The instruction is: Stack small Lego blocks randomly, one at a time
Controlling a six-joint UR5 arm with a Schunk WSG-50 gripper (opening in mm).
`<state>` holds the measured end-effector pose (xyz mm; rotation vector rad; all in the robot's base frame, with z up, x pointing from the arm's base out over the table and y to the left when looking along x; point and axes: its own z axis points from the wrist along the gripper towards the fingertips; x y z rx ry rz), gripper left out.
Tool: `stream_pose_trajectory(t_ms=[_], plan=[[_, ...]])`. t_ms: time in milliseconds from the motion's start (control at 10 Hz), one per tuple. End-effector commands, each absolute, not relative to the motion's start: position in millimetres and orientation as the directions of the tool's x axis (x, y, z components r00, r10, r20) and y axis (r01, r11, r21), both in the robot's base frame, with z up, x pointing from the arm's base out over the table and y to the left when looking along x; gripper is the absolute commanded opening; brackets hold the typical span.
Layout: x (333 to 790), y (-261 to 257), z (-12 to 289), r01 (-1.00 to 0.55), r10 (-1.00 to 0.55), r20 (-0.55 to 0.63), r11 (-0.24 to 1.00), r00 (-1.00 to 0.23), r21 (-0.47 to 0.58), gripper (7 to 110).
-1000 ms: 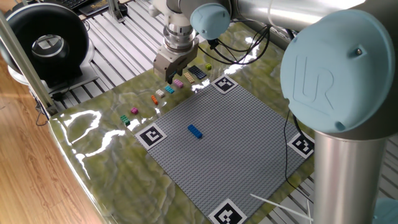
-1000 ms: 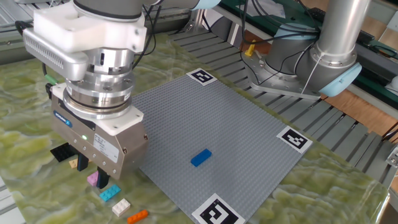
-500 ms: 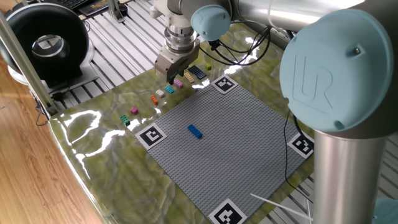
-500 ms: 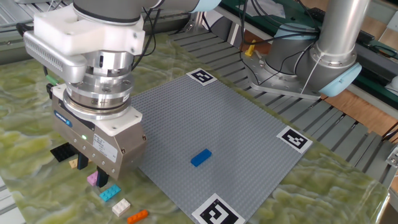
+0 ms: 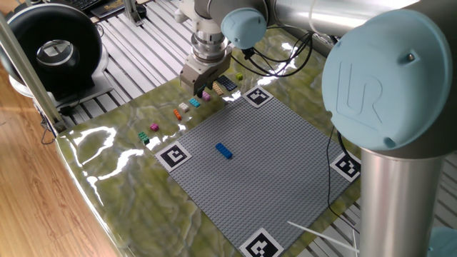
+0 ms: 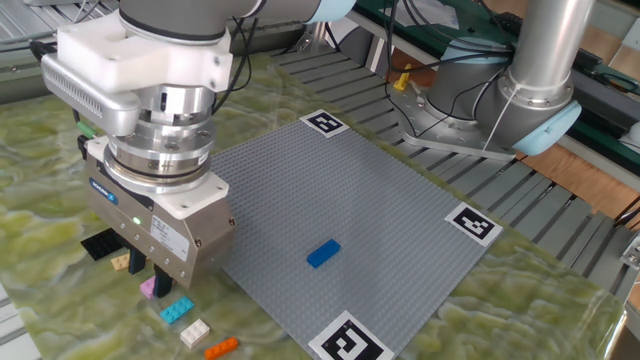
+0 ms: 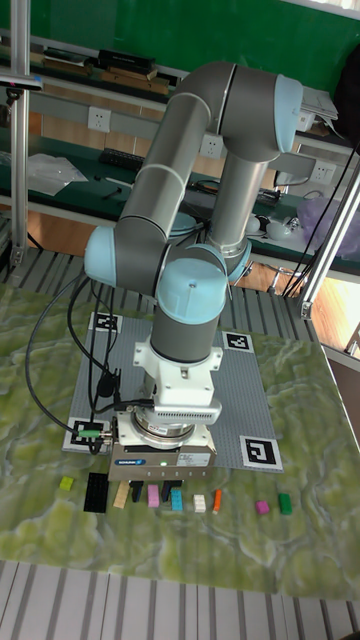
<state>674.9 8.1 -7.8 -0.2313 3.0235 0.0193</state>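
Your gripper (image 6: 158, 283) low over pink block (image 6: 150, 289), fingers straddling it; contact cannot tell. Blue block (image 6: 322, 253) lies alone on grey studded baseplate (image 6: 380, 200). Cyan block (image 6: 176, 310), white block (image 6: 194, 332), orange block (image 6: 221, 347) rowed on marbled green table (image 6: 40, 210). Tall view and one other show green block (image 7: 284, 503), magenta block (image 7: 262, 507).

Bright, sharp pics; glare on mat (image 5: 107, 139).
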Motion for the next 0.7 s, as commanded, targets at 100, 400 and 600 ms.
stream_pose_trajectory(t_ms=[100,400,600], plan=[[674.2,8.4,-7.4,-0.145,-0.142,-0.112,0.989,-0.984,0.017,22],[675.2,10.5,-7.9,-0.145,-0.142,-0.109,0.989,-0.984,0.019,22],[674.8,9.5,-7.9,-0.143,-0.141,-0.106,0.99,-0.984,0.015,22]])
